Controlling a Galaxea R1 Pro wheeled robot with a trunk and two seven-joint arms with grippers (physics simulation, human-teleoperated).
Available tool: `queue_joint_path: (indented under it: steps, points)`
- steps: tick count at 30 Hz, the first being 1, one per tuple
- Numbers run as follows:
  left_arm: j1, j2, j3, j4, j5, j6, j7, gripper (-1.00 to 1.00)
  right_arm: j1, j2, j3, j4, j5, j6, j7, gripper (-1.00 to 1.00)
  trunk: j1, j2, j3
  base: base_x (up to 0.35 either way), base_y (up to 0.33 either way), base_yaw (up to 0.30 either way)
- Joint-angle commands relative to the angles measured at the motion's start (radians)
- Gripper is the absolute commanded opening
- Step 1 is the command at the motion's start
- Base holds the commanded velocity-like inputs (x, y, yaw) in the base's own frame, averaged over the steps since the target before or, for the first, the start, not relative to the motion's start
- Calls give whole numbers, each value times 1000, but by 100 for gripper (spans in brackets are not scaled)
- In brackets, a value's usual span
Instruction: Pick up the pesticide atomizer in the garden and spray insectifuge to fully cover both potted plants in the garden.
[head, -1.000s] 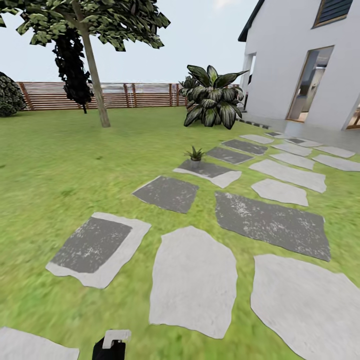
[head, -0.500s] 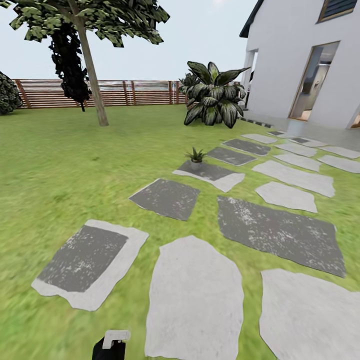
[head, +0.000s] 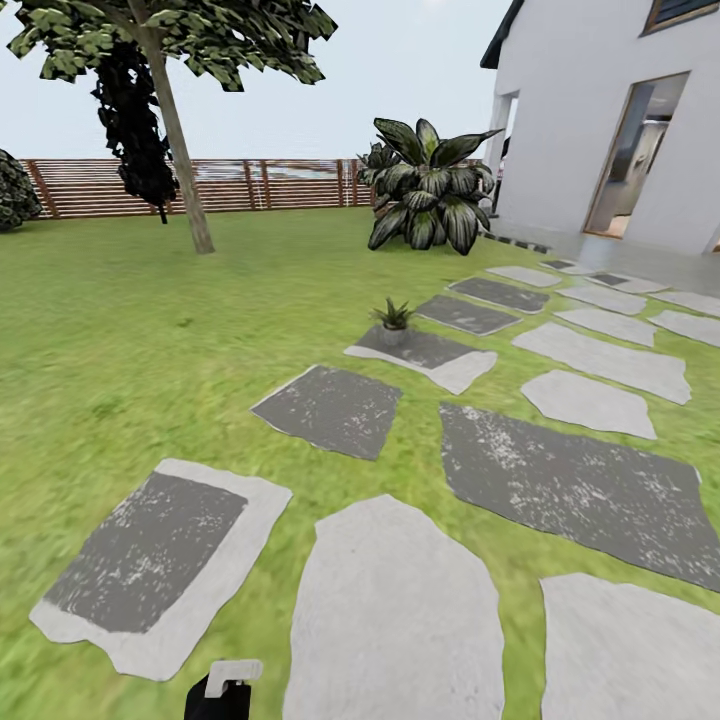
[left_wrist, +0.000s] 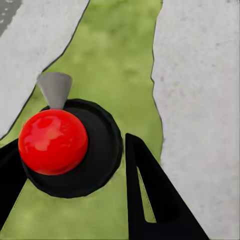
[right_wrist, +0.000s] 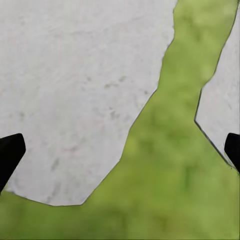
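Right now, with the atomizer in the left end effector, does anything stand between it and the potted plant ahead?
Nothing visible does. Between the pesticide atomizer and the potted plant lie only lawn and flat stepping stones. The big bush stands beyond the plant.

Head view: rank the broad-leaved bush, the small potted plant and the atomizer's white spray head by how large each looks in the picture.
1. Broad-leaved bush, by the house: largest by far.
2. Potted plant and the pesticide atomizer's white spray head: these look about alike, so no ranking. The atomizer is much nearer the camera and partly cut off by the picture's edge.
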Motion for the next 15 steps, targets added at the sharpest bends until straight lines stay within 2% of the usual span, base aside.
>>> queue_joint_path:
  steps: [1, 15]
  points:
    - [-1, 1, -8, 1, 5, -3, 7, -100, 0, 0, 1, 1, 0, -3, -3, 100, 0, 0, -1, 338, 0, 0]
    - [-1, 1, -8, 1, 5, -3, 7, -100, 0, 0, 2, 1, 0, -3, -3, 100, 0, 0, -1, 338, 0, 0]
